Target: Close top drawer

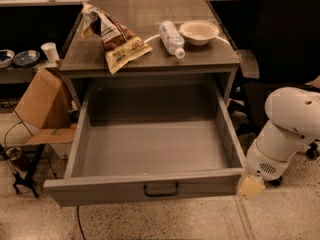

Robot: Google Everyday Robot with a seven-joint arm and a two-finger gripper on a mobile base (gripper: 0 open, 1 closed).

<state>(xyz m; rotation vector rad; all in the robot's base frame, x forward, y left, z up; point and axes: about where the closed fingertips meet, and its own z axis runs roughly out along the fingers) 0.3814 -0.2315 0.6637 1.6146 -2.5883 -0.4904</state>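
Note:
The top drawer (100,193) is a wide, deep grey drawer pulled far out of the grey cabinet (150,59). Its inside is empty. A small dark bail handle (161,189) sits at the centre of its front panel. My gripper (251,186) is at the end of the white arm (287,129) on the right. It is low, at the right end of the drawer's front panel, touching or nearly touching the corner.
On the cabinet top lie a chip bag (114,38), a water bottle (171,38) and a beige bowl (199,31). A cardboard box (42,106) and cables are on the floor to the left. A black chair (287,39) stands behind the arm.

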